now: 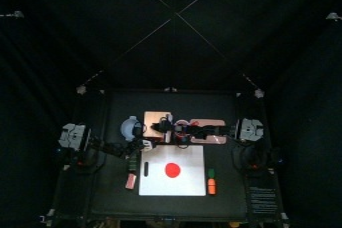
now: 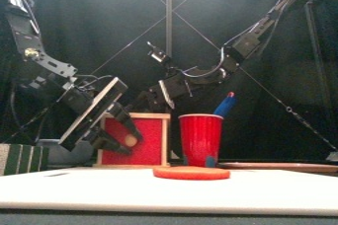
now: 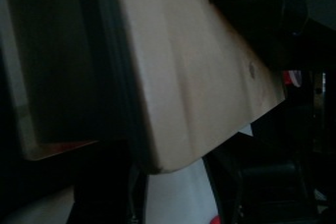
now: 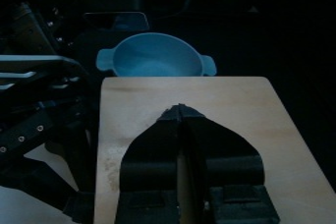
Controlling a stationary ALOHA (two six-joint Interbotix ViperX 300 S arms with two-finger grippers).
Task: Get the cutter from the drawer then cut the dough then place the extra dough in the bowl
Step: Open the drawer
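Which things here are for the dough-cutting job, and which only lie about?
For the job: wooden box, dough, bowl, white board.
Lying about: red cup, blue knife, orange-and-green toy.

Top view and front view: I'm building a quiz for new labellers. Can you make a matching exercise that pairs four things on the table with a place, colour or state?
Things:
1. dough disc
2. bowl
3. cup
4. wooden box

Descriptions:
A. blue-grey, empty, behind the box
B. red, holds a blue toy knife
C. red, lies flat on the white board
D. pale, with a red drawer front

Pairs: 1-C, 2-A, 3-B, 4-D
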